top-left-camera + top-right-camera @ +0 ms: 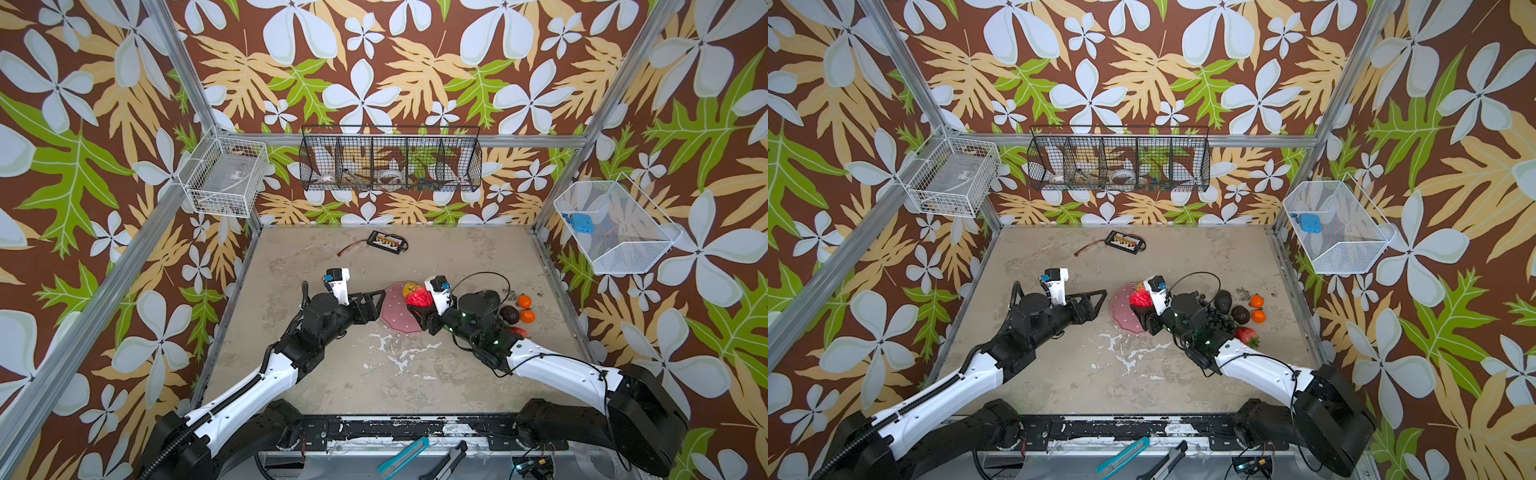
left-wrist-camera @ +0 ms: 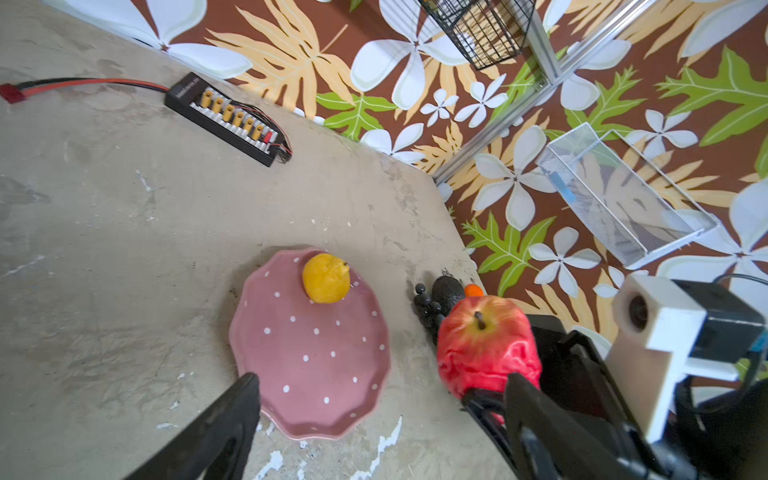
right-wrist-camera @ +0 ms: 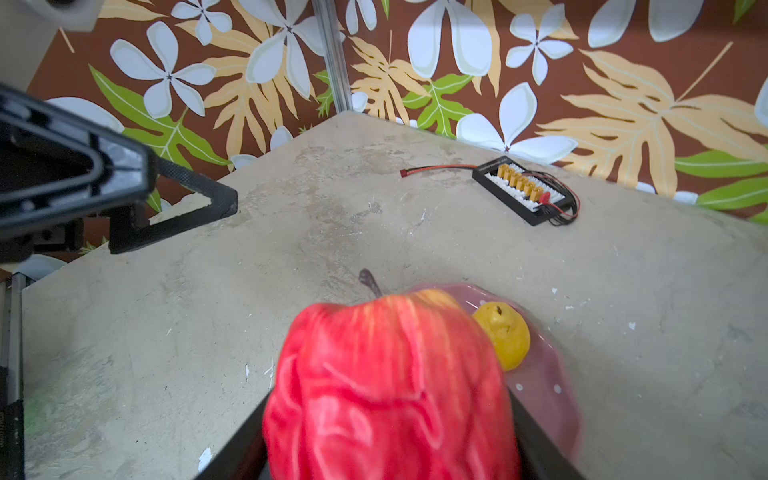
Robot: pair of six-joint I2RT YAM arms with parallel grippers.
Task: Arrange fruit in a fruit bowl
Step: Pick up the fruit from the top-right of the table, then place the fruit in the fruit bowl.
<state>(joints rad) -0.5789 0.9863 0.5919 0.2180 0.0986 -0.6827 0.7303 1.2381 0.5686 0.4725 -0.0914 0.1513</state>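
The fruit bowl, a shallow pink dish with white dots and a scalloped rim, lies on the tabletop about midway between the near and far edges, a little nearer the right edge than the left. A yellow pear rests inside it at the far part of the dish, touching the bowl floor close to the rim.

The right gripper is clamped on a red apple, one finger on each side, stem pointing up. In both top views the apple sits over the bowl's right rim, just beside the pear; whether it touches the dish cannot be told. In the right wrist view the apple fills the foreground and hides most of the bowl.

The left gripper has its jaws spread wide with nothing between them. Its tip is high above the table, to the left of the bowl.

The other fruit lies on the tabletop near the right edge, well apart from the bowl: an avocado, a dark purple fruit, an orange and a second orange close together, a strawberry, and a black grape bunch partly hidden by the right arm.

A black connector board with red wires lies near the far edge
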